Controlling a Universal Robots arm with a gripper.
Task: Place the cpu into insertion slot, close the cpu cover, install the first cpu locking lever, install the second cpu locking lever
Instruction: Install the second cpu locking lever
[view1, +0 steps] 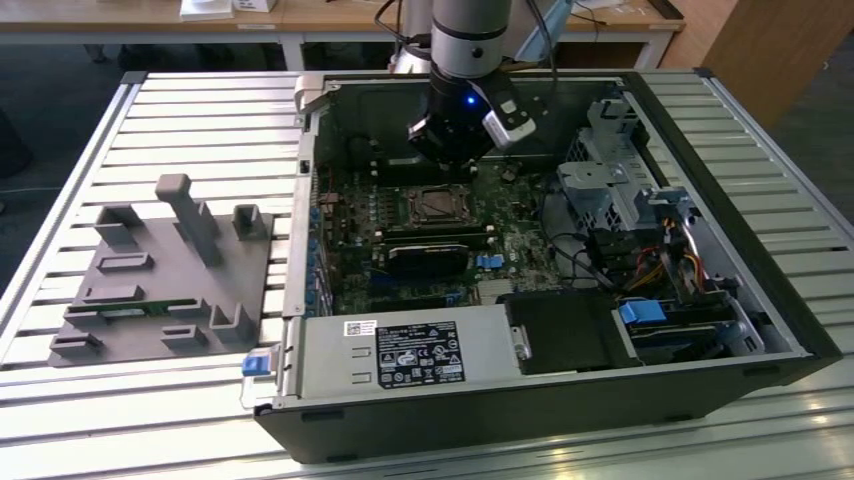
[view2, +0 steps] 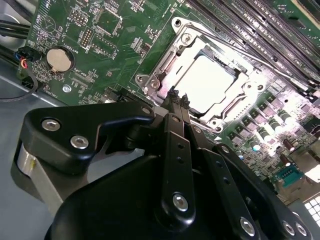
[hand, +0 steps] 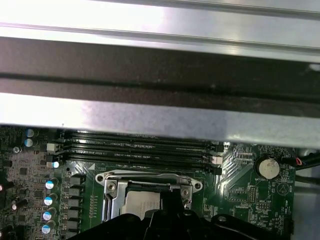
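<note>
My gripper hovers, jaws together, by the seated chip; fragile, I'd grip its edges.

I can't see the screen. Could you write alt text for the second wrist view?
A black gripper, fingers drawn together, hangs close above a square processor socket on a green circuit board. The pale cpu sits in the socket with the silver cpu cover framing it; a round coin battery lies nearby.

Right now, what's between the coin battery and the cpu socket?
In the second wrist view, bare green circuit board with small chips separates the coin battery from the socket.
</note>
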